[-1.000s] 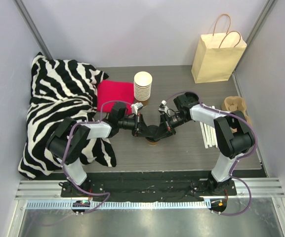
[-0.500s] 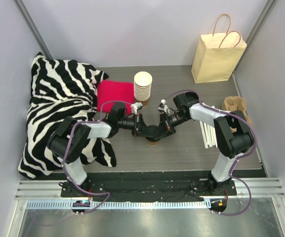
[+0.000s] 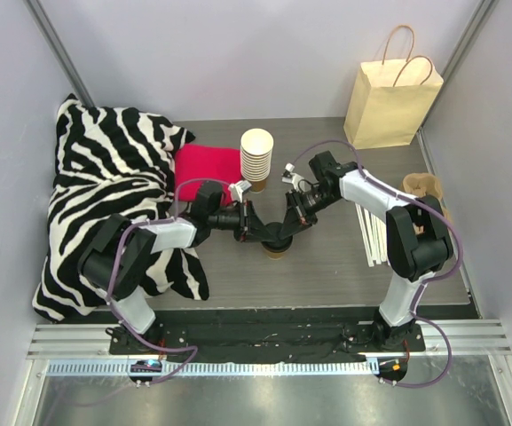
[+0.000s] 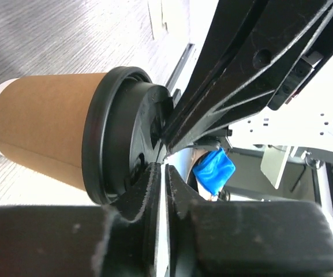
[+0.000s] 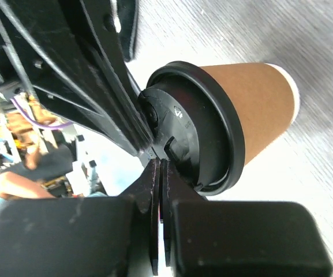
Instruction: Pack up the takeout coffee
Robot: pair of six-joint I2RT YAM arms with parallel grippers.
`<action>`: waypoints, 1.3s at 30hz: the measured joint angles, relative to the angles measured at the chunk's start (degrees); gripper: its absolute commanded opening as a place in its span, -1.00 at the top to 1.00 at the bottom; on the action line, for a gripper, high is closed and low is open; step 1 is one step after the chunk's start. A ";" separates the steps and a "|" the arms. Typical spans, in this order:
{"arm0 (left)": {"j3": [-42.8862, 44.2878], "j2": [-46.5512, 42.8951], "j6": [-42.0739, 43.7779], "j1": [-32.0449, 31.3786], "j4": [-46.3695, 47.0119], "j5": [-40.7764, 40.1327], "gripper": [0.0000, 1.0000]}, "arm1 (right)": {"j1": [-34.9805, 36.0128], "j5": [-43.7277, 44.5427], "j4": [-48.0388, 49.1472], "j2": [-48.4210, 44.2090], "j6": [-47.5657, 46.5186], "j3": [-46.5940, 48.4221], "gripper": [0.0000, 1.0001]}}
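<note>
One paper bag (image 3: 389,106) stands at the table's (image 3: 326,275) far right corner. One stack of white cups (image 3: 256,158), one red cloth (image 3: 207,169) and one zebra-striped blanket (image 3: 105,195) are set leftward. The coffee (image 4: 45,133), round, black-lidded brown paper, is found mid-table. Its top is crowded by the right gripper (image 5: 159,164), pressed together, and the left gripper (image 4: 161,167), nearly so.

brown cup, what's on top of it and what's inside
A black lid caps the brown cup; the left pincer and right pincer meet at that lid. The lid covers the inside, so contents can't be seen.
</note>
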 measured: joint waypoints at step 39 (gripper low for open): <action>4.98 3.63 -4.24 1.44 1.53 -2.08 0.70 | -1.46 0.00 4.66 2.12 7.93 0.83 0.77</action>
